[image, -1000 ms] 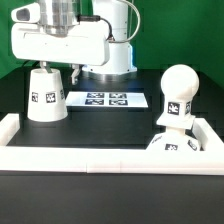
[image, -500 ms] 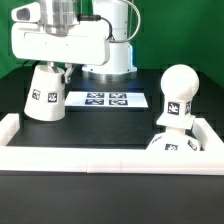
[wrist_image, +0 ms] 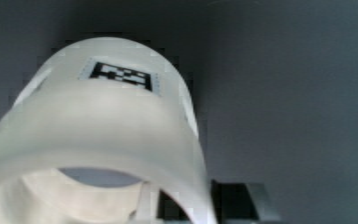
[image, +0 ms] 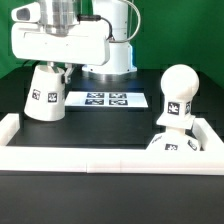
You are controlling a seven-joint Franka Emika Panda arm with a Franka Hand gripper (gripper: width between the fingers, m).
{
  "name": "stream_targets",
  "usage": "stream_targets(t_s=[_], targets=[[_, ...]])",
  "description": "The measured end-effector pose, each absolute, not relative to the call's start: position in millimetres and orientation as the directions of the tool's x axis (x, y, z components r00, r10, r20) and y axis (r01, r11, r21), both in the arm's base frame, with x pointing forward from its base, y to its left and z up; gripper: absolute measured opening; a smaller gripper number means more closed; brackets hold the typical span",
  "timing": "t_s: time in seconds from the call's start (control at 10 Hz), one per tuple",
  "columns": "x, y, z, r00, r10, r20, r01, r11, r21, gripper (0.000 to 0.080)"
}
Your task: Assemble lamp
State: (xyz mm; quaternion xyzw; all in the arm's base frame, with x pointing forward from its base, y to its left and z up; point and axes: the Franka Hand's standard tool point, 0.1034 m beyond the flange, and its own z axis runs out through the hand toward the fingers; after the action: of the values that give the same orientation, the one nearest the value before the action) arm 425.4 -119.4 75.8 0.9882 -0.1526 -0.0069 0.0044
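Observation:
The white tapered shade (image: 44, 94) stands at the exterior view's left, tipped slightly, with a tag on its side. My gripper (image: 60, 68) is at its top rim and is shut on the shade's wall. In the wrist view the shade (wrist_image: 114, 120) fills much of the picture's left half, its open mouth is close to my gripper (wrist_image: 202, 205), and one dark pad (wrist_image: 247, 200) shows outside the wall. The ball-shaped bulb (image: 178, 90) stands upright on the square base (image: 178, 143) at the exterior view's right.
The marker board (image: 105, 100) lies flat on the black table behind the middle. A low white wall (image: 100, 158) runs along the front and up both sides. The robot's base (image: 108, 55) stands at the back.
The shade has tipped from upright to a slight lean and its top has shifted a little toward the exterior view's right as my gripper closed. The bulb and base have not moved.

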Motion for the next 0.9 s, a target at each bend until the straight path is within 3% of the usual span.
stream_targets(t_s=[0.1, 0.5, 0.9], targets=[[426, -114, 78.7, 0.949, -0.314, -0.027, -0.314, -0.949, 0.006, 0.0044], [451, -48, 158.5, 0.911, -0.407, -0.069, -0.411, -0.909, -0.067, 0.0044], [499, -4, 215.5, 0.86, -0.503, -0.081, -0.509, -0.857, -0.077, 0.0044]])
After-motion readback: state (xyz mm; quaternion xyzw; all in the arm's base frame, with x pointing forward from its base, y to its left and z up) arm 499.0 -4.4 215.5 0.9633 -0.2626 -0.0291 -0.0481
